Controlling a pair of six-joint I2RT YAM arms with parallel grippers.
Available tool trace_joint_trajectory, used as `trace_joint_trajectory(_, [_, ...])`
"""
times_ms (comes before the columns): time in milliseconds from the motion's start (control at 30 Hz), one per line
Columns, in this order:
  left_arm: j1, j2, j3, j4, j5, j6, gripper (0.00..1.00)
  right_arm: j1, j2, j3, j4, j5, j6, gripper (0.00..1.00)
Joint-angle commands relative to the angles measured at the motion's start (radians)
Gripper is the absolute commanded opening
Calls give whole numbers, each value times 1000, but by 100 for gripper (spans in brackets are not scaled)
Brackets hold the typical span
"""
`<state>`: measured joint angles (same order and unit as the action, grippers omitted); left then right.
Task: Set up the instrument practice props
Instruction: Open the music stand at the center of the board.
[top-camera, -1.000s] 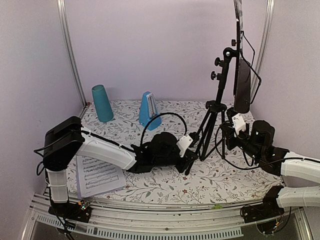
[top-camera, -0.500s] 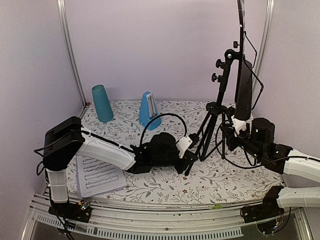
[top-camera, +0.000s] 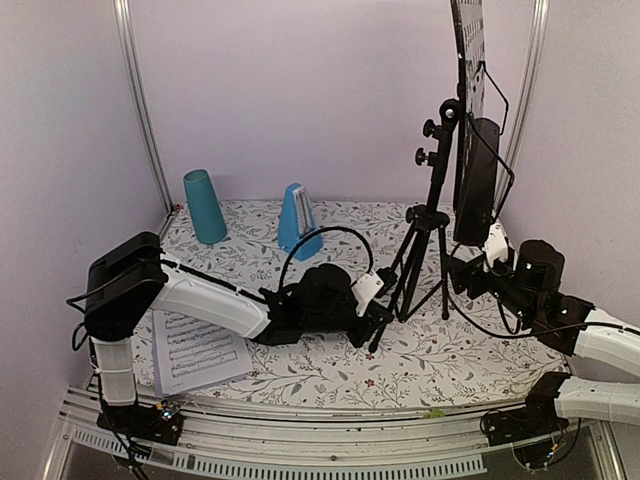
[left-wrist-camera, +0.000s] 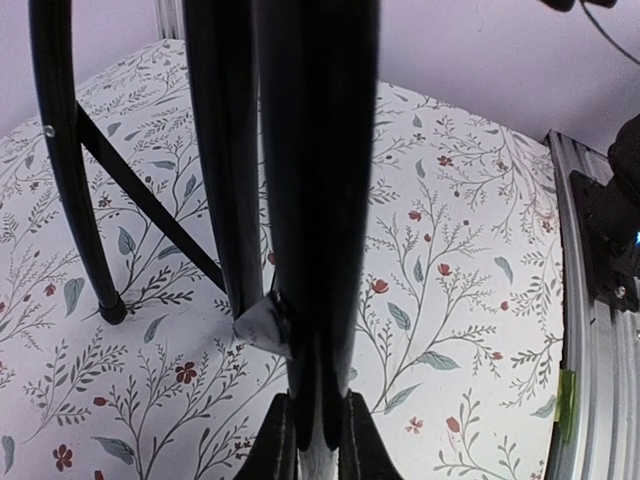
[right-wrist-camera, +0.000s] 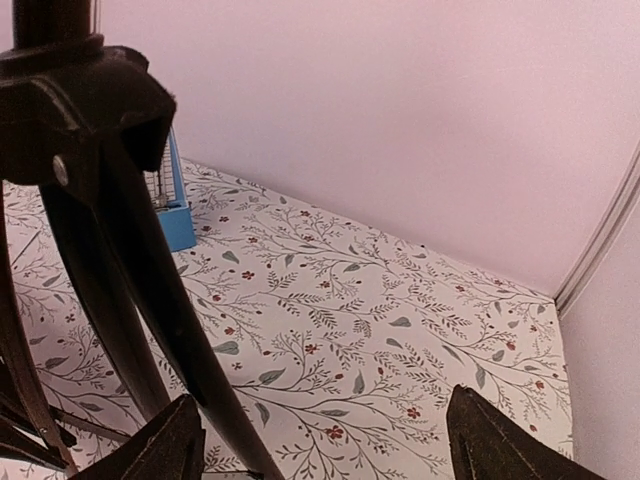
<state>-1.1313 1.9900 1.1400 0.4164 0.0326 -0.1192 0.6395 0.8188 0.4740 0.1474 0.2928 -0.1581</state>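
Top view: the tray (top-camera: 476, 180) has swung more upright than a second ago. My left jaws clamp a stand leg (left-wrist-camera: 320, 250) and my right jaws are apart, so I judge the sheet music (top-camera: 195, 352) can follow.

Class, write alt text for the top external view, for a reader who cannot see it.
A black tripod music stand stands at right on a floral table, the left claw gripping one leg and the right claw near its tray's lower end. A blue metronome, teal cup and sheet music page sit to the left.
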Motion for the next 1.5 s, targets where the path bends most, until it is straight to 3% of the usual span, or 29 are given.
trace_joint_trajectory(0, [14,28,-15,-183,10,15,0,-11,-83,-53,8,109,80,88])
trace_joint_trajectory(200, [15,28,-9,-188,19,18,0,-10,-81,-135,-16,203,204,91])
trace_joint_trajectory(400, [16,35,-5,-188,37,17,0,-11,-2,-193,172,217,178,92])
trace_joint_trajectory(567, [17,34,5,-194,42,24,0,-8,82,-137,149,157,50,93])
trace_joint_trajectory(733, [18,33,9,-210,42,31,0,-9,-39,-115,137,74,27,93])
trace_joint_trajectory(833, [20,29,2,-212,47,34,0,-9,-67,-65,96,-59,5,93])
trace_joint_trajectory(967, [19,28,2,-225,50,43,0,-9,-32,-14,76,-141,-33,93])
trace_joint_trajectory(1233, [20,27,17,-261,54,61,0,-8,122,49,174,-139,-90,91])
trace_joint_trajectory(1333, [22,26,22,-285,54,69,0,-5,211,70,211,-81,-129,80])
trace_joint_trajectory(1467, [24,22,29,-311,53,70,0,20,249,83,210,27,-145,46])
